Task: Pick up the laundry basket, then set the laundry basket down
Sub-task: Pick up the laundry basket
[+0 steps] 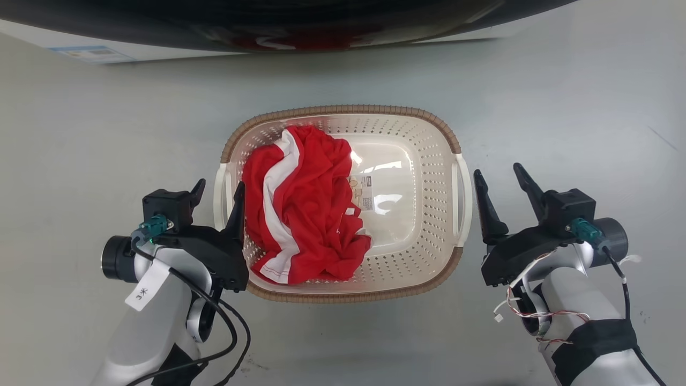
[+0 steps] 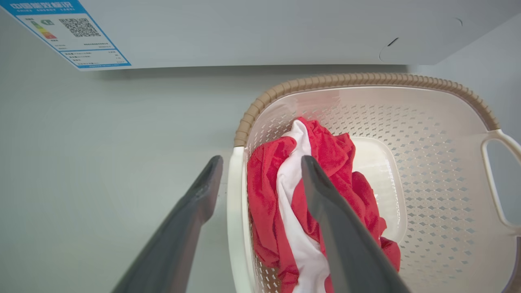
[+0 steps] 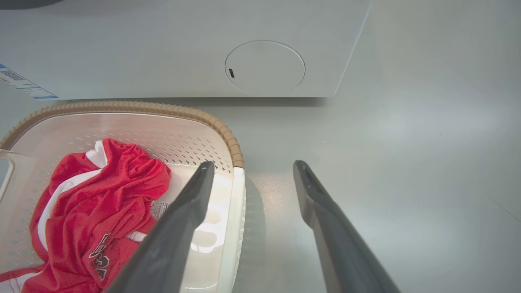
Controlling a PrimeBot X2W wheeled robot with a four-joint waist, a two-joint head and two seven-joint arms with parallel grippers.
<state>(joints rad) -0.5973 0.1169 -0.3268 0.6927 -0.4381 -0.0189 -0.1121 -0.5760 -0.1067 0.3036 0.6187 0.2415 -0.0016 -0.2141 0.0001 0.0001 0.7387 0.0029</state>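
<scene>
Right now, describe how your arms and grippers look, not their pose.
The left gripper and right gripper are black, each with two long tapered fingers and a teal connector. Forearms are pale grey. Left arm: black cable, white tag. Right arm: red-white wires, black wrap.

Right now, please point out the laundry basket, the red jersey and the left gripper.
laundry basket (image 1: pixel 353 109), head view, far brown rim
red jersey (image 1: pixel 316 203), head view, middle of cloth
left gripper (image 1: pixel 221 185), head view, between its fingertips
</scene>
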